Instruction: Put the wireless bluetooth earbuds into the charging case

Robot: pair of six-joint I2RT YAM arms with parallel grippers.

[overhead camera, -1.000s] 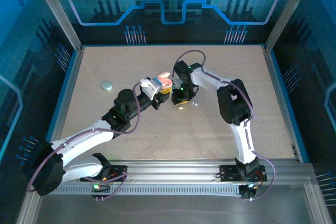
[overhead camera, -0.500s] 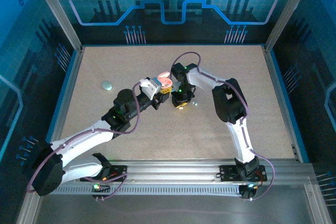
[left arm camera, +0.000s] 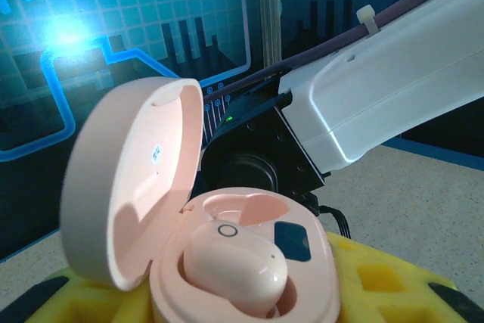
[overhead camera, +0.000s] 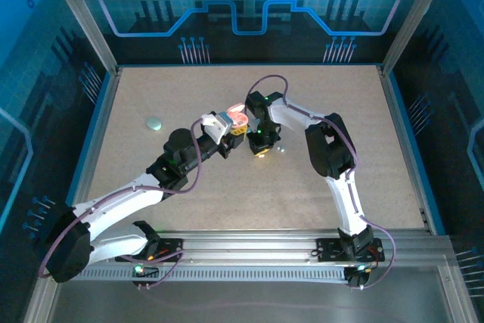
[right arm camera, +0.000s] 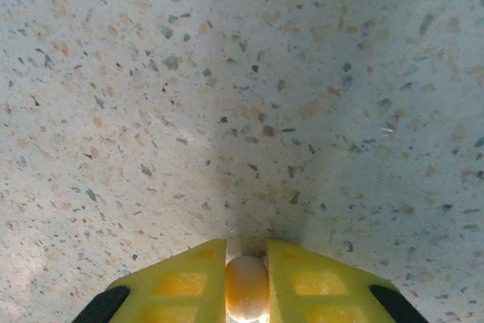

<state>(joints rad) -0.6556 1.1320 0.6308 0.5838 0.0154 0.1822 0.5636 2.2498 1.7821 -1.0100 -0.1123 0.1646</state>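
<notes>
A small pale earbud (right arm camera: 246,289) sits pinched between the yellow fingers (right arm camera: 189,277) of the right gripper (right arm camera: 246,256), which points down at the speckled table (right arm camera: 242,96). Whether the earbud touches the surface cannot be told.

Just to the left, the left gripper (overhead camera: 231,128) is clamped on a pink charging case (left arm camera: 128,187), its yellow pads (left arm camera: 386,281) pressed to either side of the base. The case is raised off the table with its lid swung open and up. A pink earbud (left arm camera: 234,266) lies seated in one socket, and the socket behind it is bare.

From overhead, the two grippers are near each other at mid-table. A tiny pale piece (overhead camera: 280,149) lies just right of the right gripper, and a pale oval case (overhead camera: 154,122) rests well apart, toward the left edge.
</notes>
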